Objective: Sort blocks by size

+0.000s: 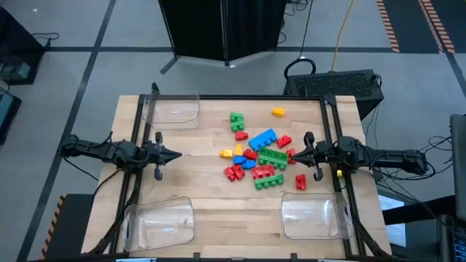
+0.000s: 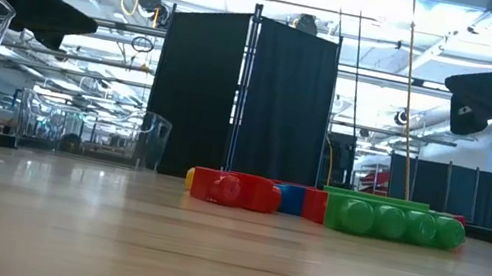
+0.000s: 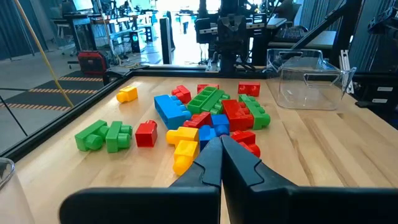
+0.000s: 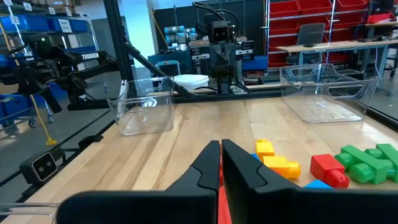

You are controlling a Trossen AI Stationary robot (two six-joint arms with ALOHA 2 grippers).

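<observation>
- Both claws are closed and empty: the left gripper (image 1: 177,154) hovers left of the group, the right gripper (image 1: 291,153) at its right edge.
- Blocks (image 1: 256,154) lie grouped mid-table; they lie side by side in a single layer.
- Three clear trays (image 1: 172,110) sit at the table's corners, partly cut off in the low view.

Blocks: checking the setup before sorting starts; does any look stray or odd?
One yellow block lies alone near the table's far edge, apart from the main group. Nothing looks damaged.
</observation>
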